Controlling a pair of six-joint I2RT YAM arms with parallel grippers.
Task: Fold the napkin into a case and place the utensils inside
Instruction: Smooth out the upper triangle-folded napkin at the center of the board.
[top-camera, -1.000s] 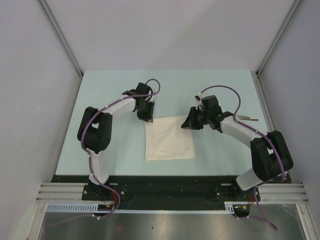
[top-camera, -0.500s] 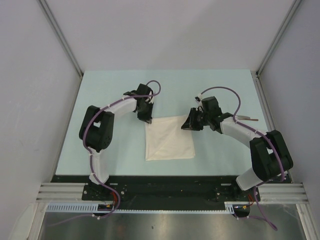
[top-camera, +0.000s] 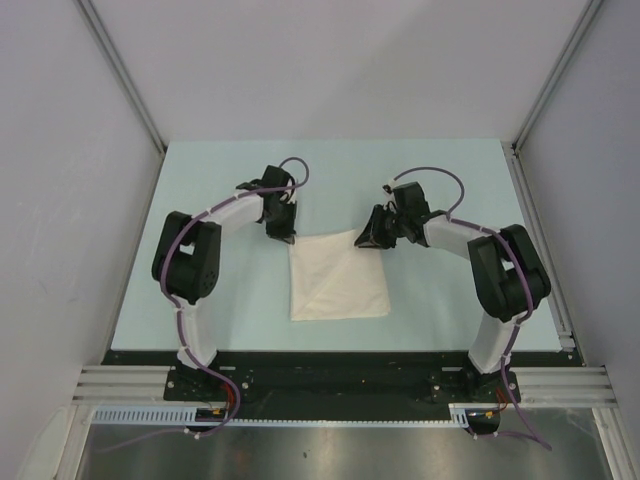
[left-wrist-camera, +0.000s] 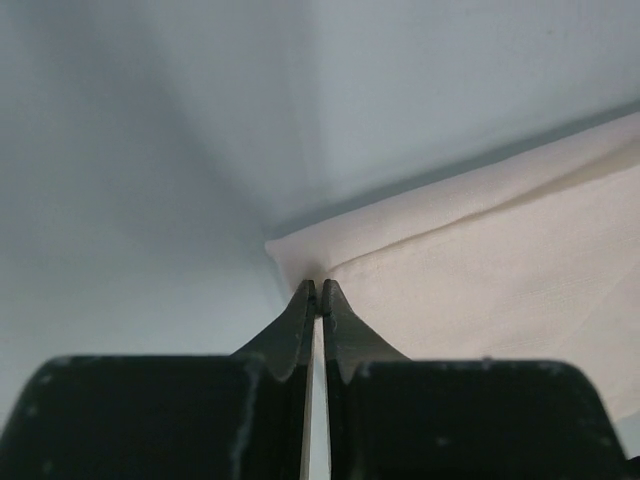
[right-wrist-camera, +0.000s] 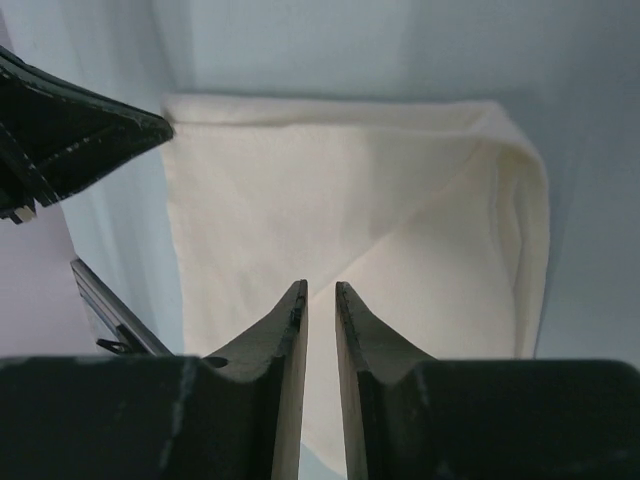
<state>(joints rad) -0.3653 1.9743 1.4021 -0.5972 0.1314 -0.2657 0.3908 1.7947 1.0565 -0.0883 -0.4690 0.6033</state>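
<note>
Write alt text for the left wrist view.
The left gripper, its black fingers pressed together, pinches one corner of the cream napkin. The napkin spreads away to the right over a pale blue table.

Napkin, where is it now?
In the top view the napkin lies mid-table, its far corners at the left gripper and right gripper.

"What encloses the space?"

"Plain grey-white wall panels (top-camera: 340, 60) on three sides, joined by slanting aluminium corner posts (top-camera: 122, 75)."

"And below?"

"A pale blue-green matte worktop (top-camera: 430, 300). Along its near edge lies a black base plate (top-camera: 340, 372), then a ribbed aluminium rail (top-camera: 120, 383) and a brushed steel sheet (top-camera: 340, 452). The light is soft and even."
</note>
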